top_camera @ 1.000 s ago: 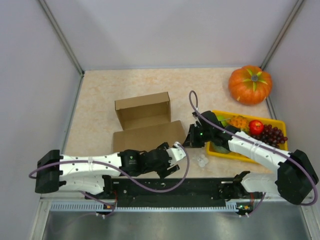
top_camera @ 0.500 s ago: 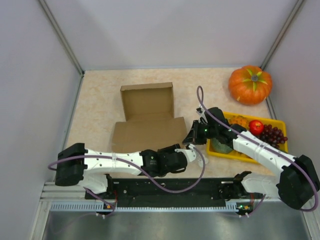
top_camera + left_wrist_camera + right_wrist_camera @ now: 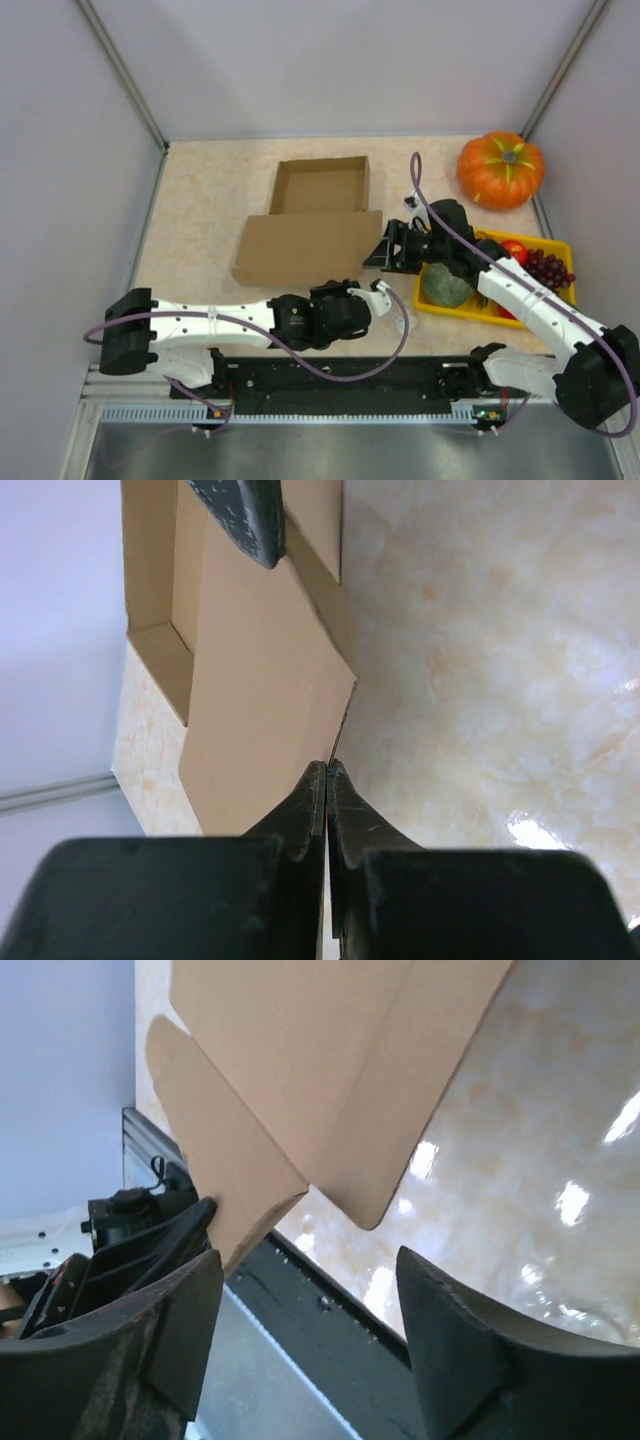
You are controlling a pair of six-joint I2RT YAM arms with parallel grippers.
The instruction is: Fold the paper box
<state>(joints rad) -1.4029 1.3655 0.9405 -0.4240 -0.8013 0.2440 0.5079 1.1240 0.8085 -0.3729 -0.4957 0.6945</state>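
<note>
The left gripper is nearest the arm bases, its jaws pressed together on the near right corner of the paper box. The box lies on the table about midway back. Its flat panel faces the arms and its walled part is behind. The right gripper is at the box's right edge, jaws spread wide and holding nothing, with a flap close to one finger. To the right is a yellow tray of fruit, and a pumpkin sits beyond it in the far right corner.
</note>
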